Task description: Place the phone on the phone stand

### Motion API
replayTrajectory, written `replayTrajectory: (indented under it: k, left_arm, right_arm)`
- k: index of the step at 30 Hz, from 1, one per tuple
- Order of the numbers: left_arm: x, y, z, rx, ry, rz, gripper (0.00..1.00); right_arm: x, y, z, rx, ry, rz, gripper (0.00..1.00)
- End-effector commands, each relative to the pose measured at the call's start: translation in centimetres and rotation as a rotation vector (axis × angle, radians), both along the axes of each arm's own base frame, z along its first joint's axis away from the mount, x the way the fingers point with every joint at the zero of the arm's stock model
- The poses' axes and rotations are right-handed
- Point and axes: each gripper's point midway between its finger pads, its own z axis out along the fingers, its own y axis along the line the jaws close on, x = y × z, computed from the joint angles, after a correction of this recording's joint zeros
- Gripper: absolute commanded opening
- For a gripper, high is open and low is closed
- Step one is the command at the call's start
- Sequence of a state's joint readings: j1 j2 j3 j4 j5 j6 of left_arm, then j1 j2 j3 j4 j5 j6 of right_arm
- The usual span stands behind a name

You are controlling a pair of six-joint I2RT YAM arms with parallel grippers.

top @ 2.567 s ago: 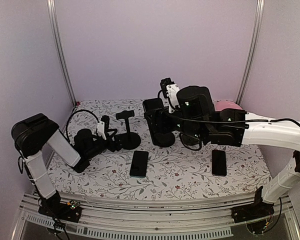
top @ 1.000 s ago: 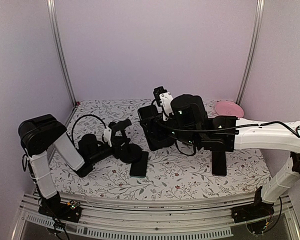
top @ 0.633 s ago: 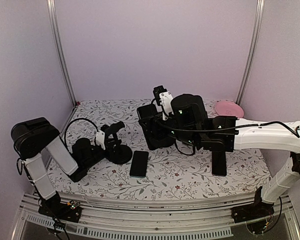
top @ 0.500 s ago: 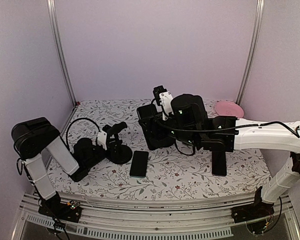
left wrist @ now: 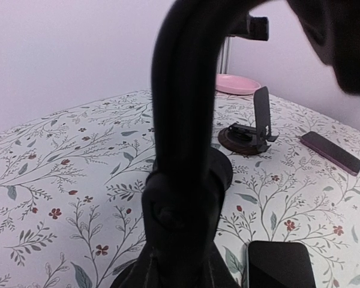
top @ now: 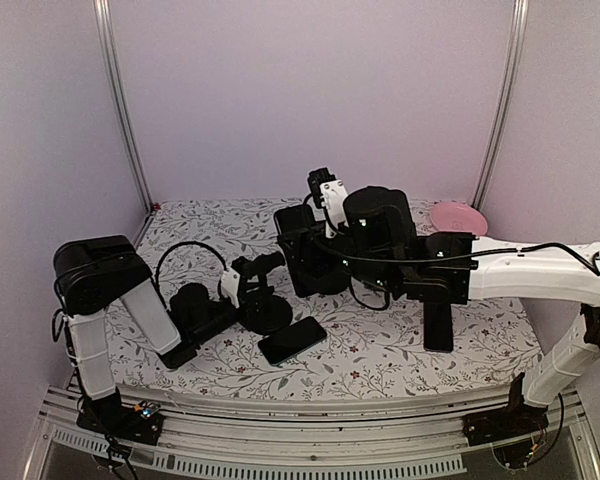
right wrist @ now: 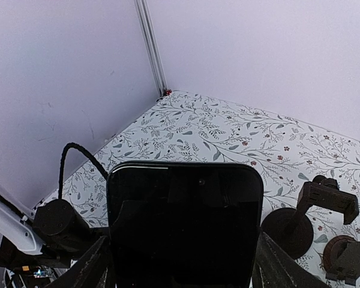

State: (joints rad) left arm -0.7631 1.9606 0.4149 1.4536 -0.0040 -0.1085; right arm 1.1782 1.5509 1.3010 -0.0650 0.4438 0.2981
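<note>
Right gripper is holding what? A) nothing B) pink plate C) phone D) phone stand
C: the right wrist view shows a phone upright between the fingers of the right gripper, its dark screen facing the camera.

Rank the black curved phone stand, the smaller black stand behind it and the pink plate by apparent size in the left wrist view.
1. Black curved phone stand: fills the frame, being nearest.
2. Smaller black round-based stand.
3. Round pink plate: smallest, but farthest away.
</note>
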Motion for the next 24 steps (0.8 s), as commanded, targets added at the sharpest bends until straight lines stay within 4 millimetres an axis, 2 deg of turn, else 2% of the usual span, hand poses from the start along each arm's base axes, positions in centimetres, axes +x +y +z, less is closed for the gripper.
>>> replayTrajectory:
  k: [1, 3, 8, 9, 10, 11, 18, 24]
  left_arm:
    - [-2.6, -1.3, -4.9, 0.054, 0.157, -0.077, 0.00]
    - [-2.4, -1.0, -4.9, 0.049, 0.169, -0.055, 0.06]
    - [-1.9, -0.3, -3.9, 0.039, 0.164, -0.009, 0.49]
    - [-1.7, -0.2, -2.4, 0.015, 0.138, -0.001, 0.68]
    - [-1.6, -0.1, -1.8, 0.008, 0.130, 0.008, 0.83]
    - [-1.6, 0.1, -1.4, 0.007, 0.125, 0.012, 0.94]
    - [-1.8, 2.0, 1.7, -0.045, 0.099, 0.051, 0.97]
    - [-3.5, 4.1, 2.2, -0.076, 0.119, 0.056, 0.97]
  right_arm:
    - [0.4, 0.5, 3.3, 0.105, -0.056, -0.035, 0.35]
    - [0.8, 0.8, 3.1, 0.111, -0.061, -0.046, 0.35]
    - [1.7, 1.7, 2.9, 0.128, -0.085, -0.095, 0.35]
    - [1.7, 2.0, 3.0, 0.131, -0.096, -0.101, 0.35]
    - [1.8, 2.3, 3.2, 0.134, -0.110, -0.111, 0.35]
    - [1.8, 2.6, 3.2, 0.129, -0.125, -0.119, 0.35]
    - [1.0, 5.3, 3.6, 0.141, -0.209, -0.074, 0.34]
    - [0.2, 7.7, 3.9, 0.160, -0.263, 0.038, 0.36]
